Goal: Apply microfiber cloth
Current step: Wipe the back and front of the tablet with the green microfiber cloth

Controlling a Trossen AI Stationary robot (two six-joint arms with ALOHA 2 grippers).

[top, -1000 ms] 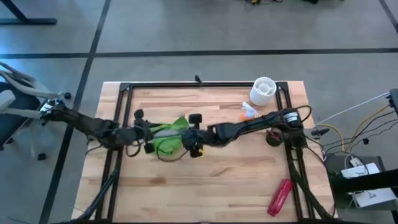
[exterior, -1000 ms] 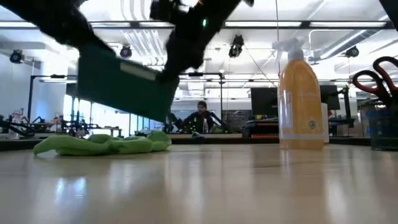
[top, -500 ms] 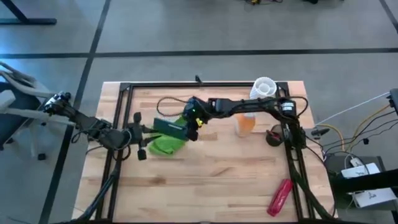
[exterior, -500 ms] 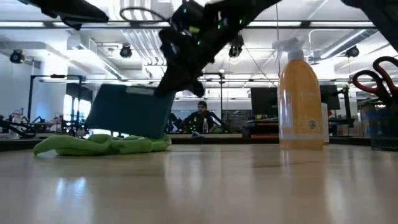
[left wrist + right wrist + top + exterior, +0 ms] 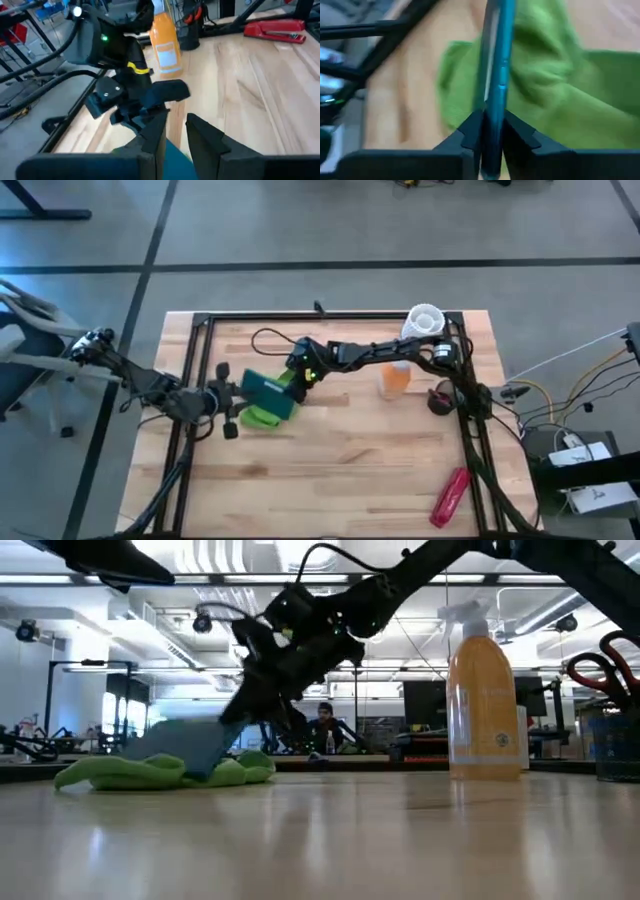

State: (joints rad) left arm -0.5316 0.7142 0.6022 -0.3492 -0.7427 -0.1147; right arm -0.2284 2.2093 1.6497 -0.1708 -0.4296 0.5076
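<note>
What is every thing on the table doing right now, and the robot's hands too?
microfiber cloth: crumpled on the table, under the tablet's low edge.
teal tablet: tilted, gripped on one edge, other edge on the cloth.
right gripper: jaws shut on the tablet.
left gripper: jaws apart, beside the tablet.
orange spray bottle: standing upright.
red stapler: lying flat.

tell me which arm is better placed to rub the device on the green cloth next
Right. Its claw is shut on the edge of the teal device, which already leans onto the microfiber cloth. The left claw waits beside the cloth, holding nothing.
</note>
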